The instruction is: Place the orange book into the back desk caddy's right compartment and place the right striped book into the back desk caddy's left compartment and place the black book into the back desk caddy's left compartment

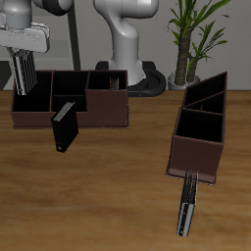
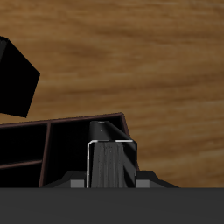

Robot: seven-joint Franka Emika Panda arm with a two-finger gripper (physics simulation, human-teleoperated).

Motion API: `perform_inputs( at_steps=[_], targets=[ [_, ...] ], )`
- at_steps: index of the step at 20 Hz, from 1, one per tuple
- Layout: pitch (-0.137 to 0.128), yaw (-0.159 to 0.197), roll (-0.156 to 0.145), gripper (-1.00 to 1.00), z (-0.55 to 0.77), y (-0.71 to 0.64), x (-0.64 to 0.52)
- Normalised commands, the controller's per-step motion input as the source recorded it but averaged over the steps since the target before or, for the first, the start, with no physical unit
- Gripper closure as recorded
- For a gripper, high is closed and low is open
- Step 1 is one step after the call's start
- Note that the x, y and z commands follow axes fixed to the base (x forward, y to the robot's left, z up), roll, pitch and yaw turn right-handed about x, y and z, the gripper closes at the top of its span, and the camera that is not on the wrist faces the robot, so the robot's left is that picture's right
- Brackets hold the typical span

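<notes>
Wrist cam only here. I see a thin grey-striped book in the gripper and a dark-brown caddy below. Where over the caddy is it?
Observer: In the exterior view, the gripper holds the thin grey-striped book upright over an end section of the long dark-brown caddy.
Operator: Where is the other striped book?
Observer: The other striped book stands upright on the wooden table, just in front of the second brown caddy, the one with the slanted divider.
</notes>
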Motion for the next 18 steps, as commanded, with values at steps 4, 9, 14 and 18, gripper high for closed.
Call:
perform_inputs(
  at_steps=[4, 9, 14, 18],
  targets=[
    [0.046, -0.002, 0.002, 1.00, -0.18, 0.01, 0.04],
    [0.010, -0.002, -0.010, 1.00, -0.03, -0.04, 0.04],
    [0.037, 0.019, -0.023, 1.00, -0.19, 0.00, 0.06],
    [0.048, 0.007, -0.003, 1.00, -0.22, 0.03, 0.09]
  ],
)
